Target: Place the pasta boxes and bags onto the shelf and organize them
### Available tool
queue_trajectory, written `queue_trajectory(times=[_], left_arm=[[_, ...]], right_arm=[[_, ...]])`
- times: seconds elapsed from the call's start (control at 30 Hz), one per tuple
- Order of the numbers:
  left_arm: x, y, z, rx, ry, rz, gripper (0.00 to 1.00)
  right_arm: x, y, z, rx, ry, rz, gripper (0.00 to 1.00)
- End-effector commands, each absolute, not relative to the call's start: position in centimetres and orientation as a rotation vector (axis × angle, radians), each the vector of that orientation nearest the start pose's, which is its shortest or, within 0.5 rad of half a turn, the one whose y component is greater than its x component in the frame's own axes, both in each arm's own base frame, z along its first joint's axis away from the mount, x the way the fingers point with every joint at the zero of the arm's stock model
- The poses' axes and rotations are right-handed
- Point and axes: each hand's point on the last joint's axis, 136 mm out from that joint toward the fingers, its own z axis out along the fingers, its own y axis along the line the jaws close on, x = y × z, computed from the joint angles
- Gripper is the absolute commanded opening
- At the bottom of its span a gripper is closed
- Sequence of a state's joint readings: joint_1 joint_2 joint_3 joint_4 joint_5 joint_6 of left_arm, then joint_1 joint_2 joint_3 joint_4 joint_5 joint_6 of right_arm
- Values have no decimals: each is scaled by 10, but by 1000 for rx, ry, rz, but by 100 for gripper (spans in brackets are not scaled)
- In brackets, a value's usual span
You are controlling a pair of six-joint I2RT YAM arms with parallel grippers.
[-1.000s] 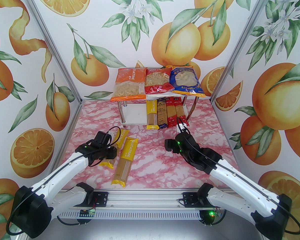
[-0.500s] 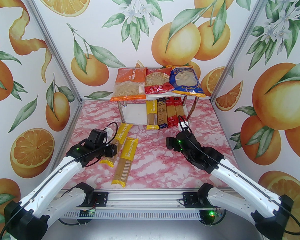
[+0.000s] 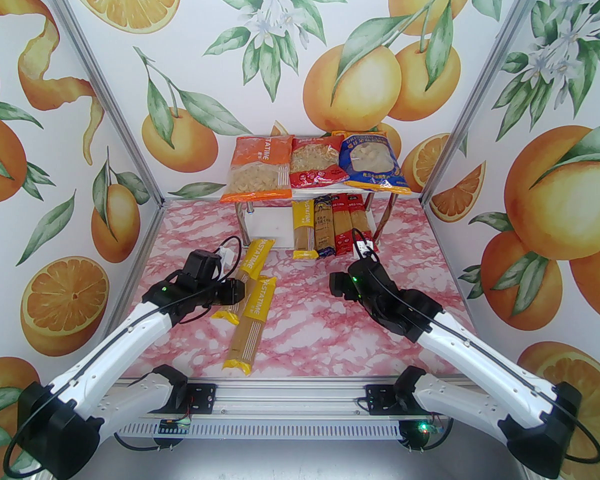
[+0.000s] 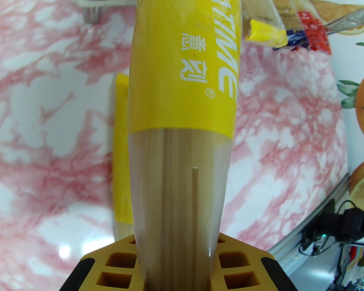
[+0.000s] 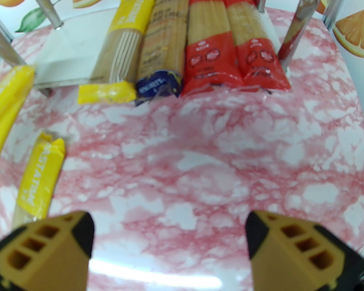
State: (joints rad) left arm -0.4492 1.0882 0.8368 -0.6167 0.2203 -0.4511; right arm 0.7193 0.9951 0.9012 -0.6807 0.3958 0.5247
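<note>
3 crinkly clear-windowed bags [image 3: 315, 160] sit on top of the shelf [image 3: 270, 228], with 4 long skinny spaghetti packs [image 3: 323, 225] on its lower white board. Left gripper [image 4: 177, 262] is clamped on a fifth yellow pack [image 4: 182, 71], and the sixth yellow pack [image 3: 247, 325] lies on the marble table [image 3: 320, 318]. Right gripper [image 5: 170, 232] has its jaws apart, holding nothing.

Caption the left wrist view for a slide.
Left gripper clamps a yellow spaghetti pack over the pink marble table.

"PASTATIME" on near yellow spaghetti pack [image 3: 247, 325], "STATIME" on orange bag [image 3: 256, 170], "TIME ®" on held yellow pack [image 4: 182, 71]
</note>
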Motion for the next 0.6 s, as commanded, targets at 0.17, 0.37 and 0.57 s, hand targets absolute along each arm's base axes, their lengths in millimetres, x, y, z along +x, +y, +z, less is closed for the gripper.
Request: queue_trajectory(times=[0.17,0.37,0.57], left_arm=[[337,-206,250,153,2156,-735,0],[376,-224,249,178,2151,-687,0],[414,-235,235,162,2166,-624,0]], right_arm=[[268,145,215,-55,2266,196,87],[270,143,222,-59,2253,195,87],[274,137,232,-55,2238,200,88]])
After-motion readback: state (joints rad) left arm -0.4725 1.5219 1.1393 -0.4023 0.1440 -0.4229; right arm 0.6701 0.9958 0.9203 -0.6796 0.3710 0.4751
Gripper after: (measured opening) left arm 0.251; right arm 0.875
